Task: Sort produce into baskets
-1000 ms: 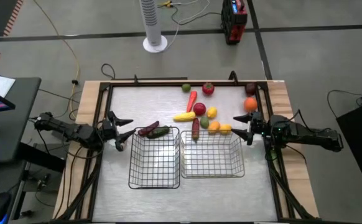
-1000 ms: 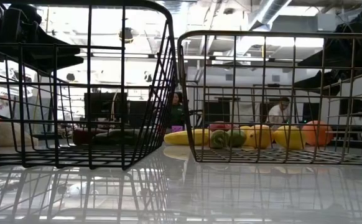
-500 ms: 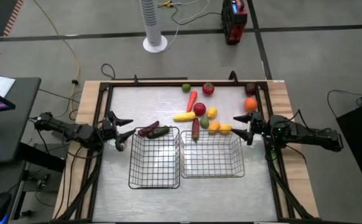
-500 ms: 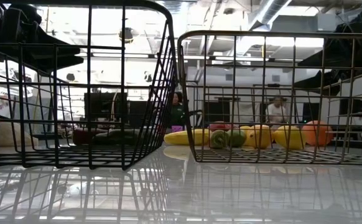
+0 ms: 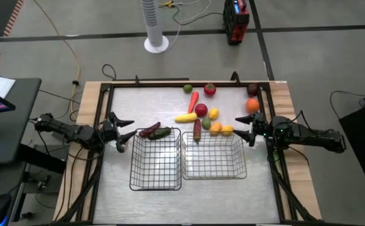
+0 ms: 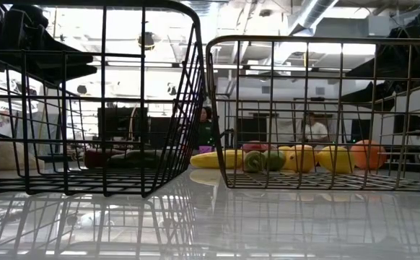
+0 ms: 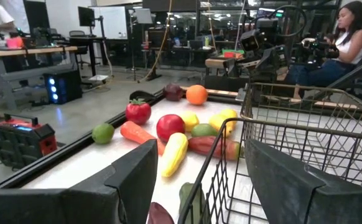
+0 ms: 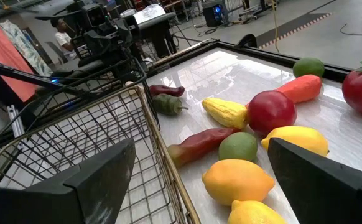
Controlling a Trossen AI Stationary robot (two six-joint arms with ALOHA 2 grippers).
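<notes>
Two wire-mesh baskets stand side by side on the table, the left basket (image 5: pixel 155 160) and the right basket (image 5: pixel 212 156). Most produce lies in a cluster beyond the right basket: a red apple (image 5: pixel 201 110), a long yellow piece (image 5: pixel 185 117), lemons (image 5: pixel 216 127), a long maroon piece (image 5: pixel 197 129), a tomato (image 5: pixel 210 90), a lime (image 5: pixel 187 88), an orange (image 5: pixel 252 105). A maroon and a green long piece (image 5: pixel 155 132) lie at the left basket's far edge. My left gripper (image 5: pixel 127 135) is open beside the left basket's far left corner. My right gripper (image 5: pixel 239 129) is open, next to a yellow piece (image 5: pixel 227 130).
A raised dark frame (image 5: pixel 170 83) borders the table. The baskets' wire walls stand right in front of both grippers, as the left wrist view (image 7: pixel 280 143) and the right wrist view (image 8: pixel 94 143) show. People sit in the room beyond the table (image 6: pixel 312 130).
</notes>
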